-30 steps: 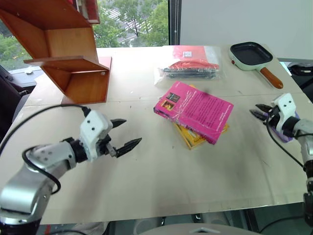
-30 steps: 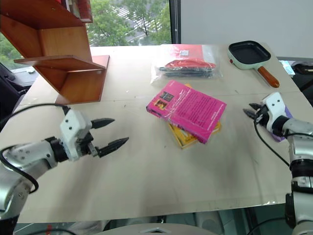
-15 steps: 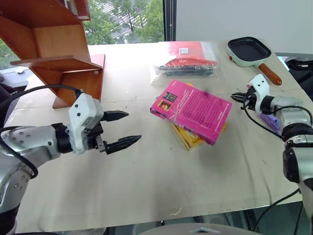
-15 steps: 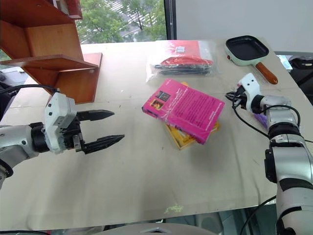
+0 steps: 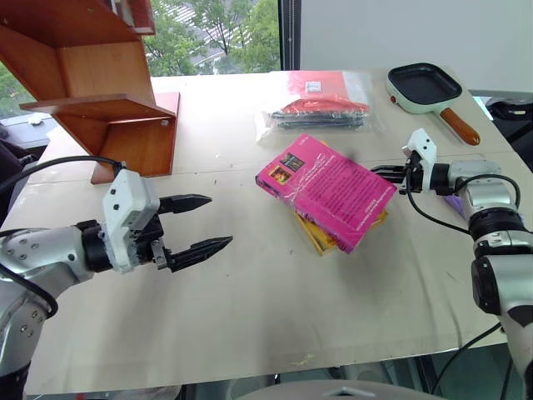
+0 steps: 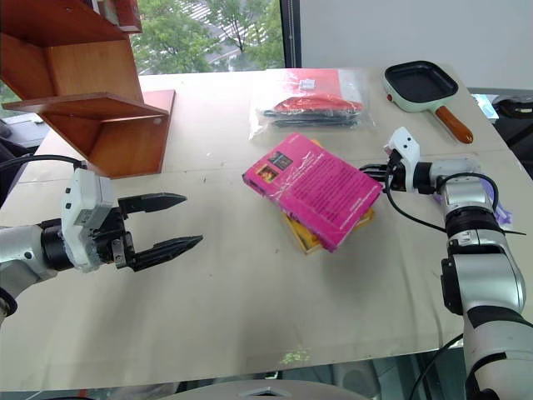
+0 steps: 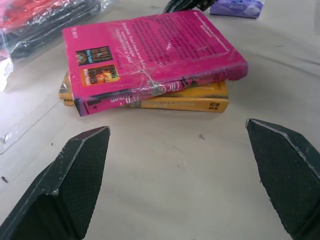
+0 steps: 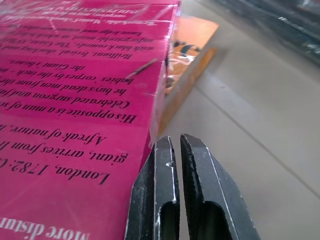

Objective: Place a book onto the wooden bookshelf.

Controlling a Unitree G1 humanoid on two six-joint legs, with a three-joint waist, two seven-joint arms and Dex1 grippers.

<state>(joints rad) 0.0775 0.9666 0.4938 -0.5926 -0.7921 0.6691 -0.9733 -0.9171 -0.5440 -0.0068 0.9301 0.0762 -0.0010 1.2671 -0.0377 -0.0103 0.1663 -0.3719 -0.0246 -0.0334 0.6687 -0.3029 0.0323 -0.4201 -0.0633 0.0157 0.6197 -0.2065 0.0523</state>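
right claw point(image 8: 172, 150) pressed together, tips at edge of pink book point(image 5: 326, 189); left claw point(image 5: 196, 223) spread wide, book well ahead of it.

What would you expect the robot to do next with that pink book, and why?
Probably nudge the pink book toward the open left gripper: the shut right gripper sits at the book's far edge, which lies on a yellow book, unheld.

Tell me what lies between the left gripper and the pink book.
Only bare table separates the left gripper from the pink book, seen in the left wrist view.
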